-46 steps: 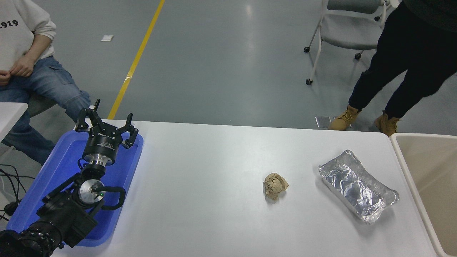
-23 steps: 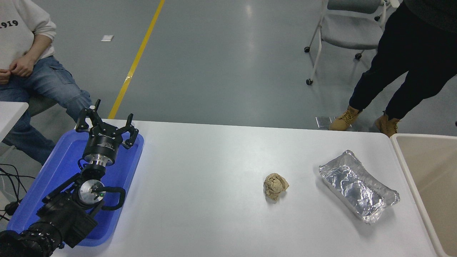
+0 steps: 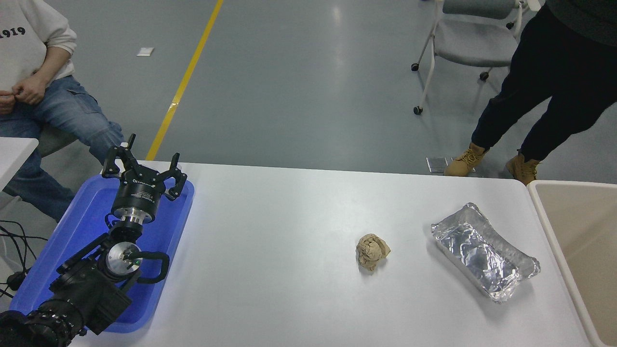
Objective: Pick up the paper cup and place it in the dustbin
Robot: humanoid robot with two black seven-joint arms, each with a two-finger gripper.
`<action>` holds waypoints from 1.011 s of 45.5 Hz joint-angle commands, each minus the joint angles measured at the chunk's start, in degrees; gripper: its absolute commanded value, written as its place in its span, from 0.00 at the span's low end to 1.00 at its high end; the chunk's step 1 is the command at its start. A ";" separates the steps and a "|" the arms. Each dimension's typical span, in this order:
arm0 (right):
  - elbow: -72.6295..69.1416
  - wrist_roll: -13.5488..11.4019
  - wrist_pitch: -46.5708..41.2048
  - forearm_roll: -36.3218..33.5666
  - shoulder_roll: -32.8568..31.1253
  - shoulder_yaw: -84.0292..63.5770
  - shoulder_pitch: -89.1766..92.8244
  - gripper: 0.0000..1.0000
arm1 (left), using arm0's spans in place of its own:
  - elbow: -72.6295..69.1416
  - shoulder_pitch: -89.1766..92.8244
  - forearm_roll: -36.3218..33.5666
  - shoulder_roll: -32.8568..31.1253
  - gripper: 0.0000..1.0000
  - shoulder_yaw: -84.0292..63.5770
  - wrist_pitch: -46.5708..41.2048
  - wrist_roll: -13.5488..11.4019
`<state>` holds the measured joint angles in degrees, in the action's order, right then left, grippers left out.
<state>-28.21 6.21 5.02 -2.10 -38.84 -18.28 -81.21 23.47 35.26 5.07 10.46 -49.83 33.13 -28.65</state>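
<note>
The paper cup did not show anywhere in the head view, so its place, its long axis and the way it pointed could not be told. The dustbin (image 3: 578,226) stood at the table's (image 3: 270,270) right end, its pale rim touching or just beside the table edge; its long axis ran away from the camera, its open mouth faced up, and only its left part was in view.

Taking the crumpled brown paper ball (image 3: 371,251) as the landmark: the silver foil tray (image 3: 484,258) lay to its right, well apart, between the ball and the dustbin, its long axis slanting from far left to near right. Far to the ball's left, the blue tray (image 3: 164,226) sat at the table's left end. The left gripper (image 3: 143,169) hung over that tray's far part, its fingers spread wide with nothing between them. The right arm was out of view.

Beyond the table, far left of the ball, a person sat (image 3: 43,96); far right, another person stood (image 3: 540,96) near a wheeled chair (image 3: 472,43).
</note>
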 commanded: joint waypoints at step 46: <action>-34.27 -0.24 -45.45 12.56 19.93 -42.36 -29.00 1.00 | 0.00 -0.01 -0.06 0.00 1.00 0.00 -0.08 0.00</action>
<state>-56.75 6.00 -34.35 9.88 -24.53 -57.23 -108.10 23.47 35.25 5.06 10.46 -49.83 33.13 -28.65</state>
